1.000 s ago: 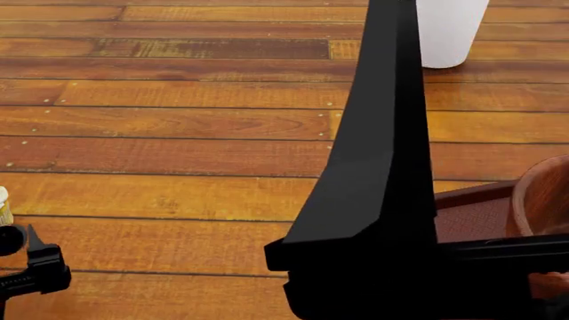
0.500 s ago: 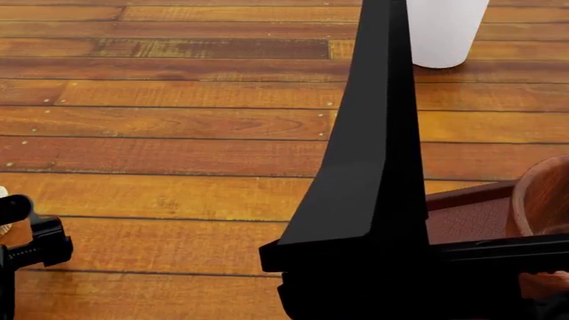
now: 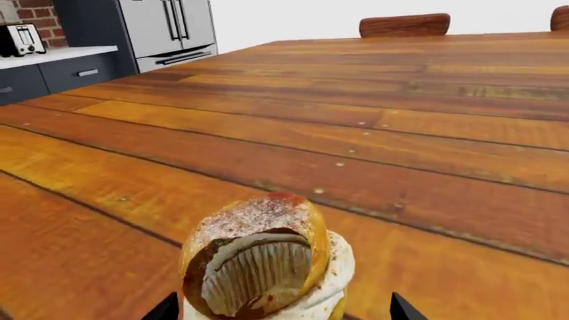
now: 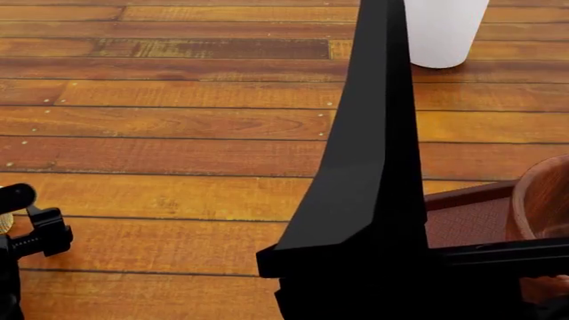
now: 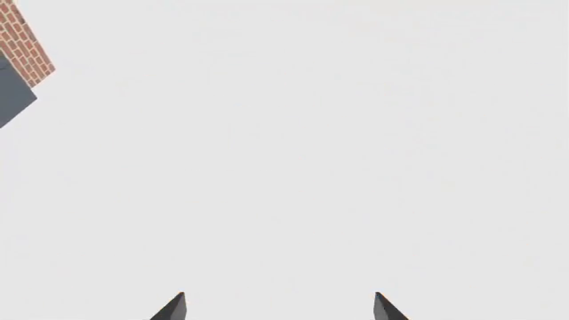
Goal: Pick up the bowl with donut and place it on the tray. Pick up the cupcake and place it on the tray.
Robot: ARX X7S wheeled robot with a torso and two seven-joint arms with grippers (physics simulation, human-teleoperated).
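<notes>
The cupcake (image 3: pixel 266 260) has a pale ridged liner, white cream and a sugar-dusted golden-brown top. It sits tilted on the wooden table between the tips of my left gripper (image 3: pixel 282 308). The jaws are open and stand apart on either side of it. In the head view my left gripper (image 4: pixel 26 230) is at the far left edge, with only a sliver of the cupcake (image 4: pixel 4 221) showing. The dark wooden bowl (image 4: pixel 544 197) stands on the maroon tray (image 4: pixel 470 220) at the right edge. The donut is hidden. My right gripper (image 5: pixel 277 307) is open and empty, facing a blank wall.
My raised black right arm (image 4: pixel 369 173) fills the middle of the head view and hides part of the tray. A white cylindrical cup (image 4: pixel 442 30) stands at the back right. Chair backs (image 3: pixel 404 25) line the table's far edge.
In the head view my left gripper has moved up and forward over the cupcake, now covering most of it. The right arm has shifted slightly to the left.
</notes>
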